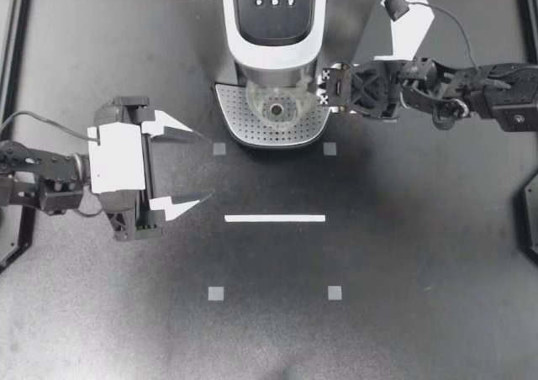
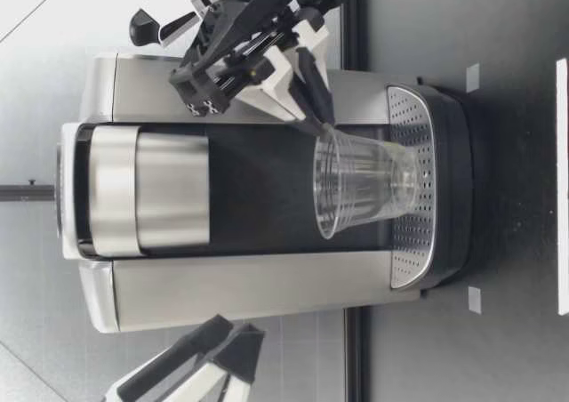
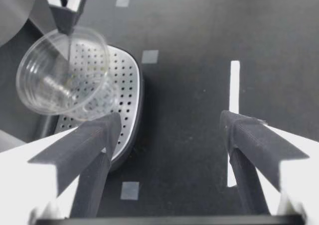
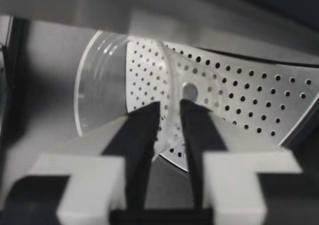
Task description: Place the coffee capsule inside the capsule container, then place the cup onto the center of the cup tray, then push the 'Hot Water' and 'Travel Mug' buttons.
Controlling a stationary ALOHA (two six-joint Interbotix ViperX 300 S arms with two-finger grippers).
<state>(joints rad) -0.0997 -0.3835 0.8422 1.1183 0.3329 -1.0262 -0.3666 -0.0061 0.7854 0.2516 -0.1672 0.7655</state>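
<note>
counter (image 1: pixel 403 313): dark and matte, with a few small grey squares (image 1: pixel 216 293) stuck on it, two toward the near edge and two just in front of the machine

tape strip (image 1: pixel 275 219): white line lying flat around the middle of the counter, running parallel to the near edge

left gripper (image 1: pixel 204 166): hangs over the left half of the counter, well away from the machine. Jaws are spread wide with nothing between them, pointing toward the middle

cup tray (image 1: pixel 244 128): perforated metal plate at the foot of the machine, toward the far edge, roughly centred between the left and right edges

cup (image 1: pixel 276 107): clear plastic, base down at the tray with the open end up. From the low view it leans a bit, and I honestly can't tell if the base sits fully flat

right gripper (image 1: pixel 321 87): comes in from the right edge at the cup's rim. Jaws are nearly together, pinching the cup wall, one inside and one outside

coffee machine (image 1: pixel 345 18): silver and black, right up at the far edge of the counter

buttons (image 1: pixel 275 2): a cluster on the dark top panel, nothing touching them
</note>
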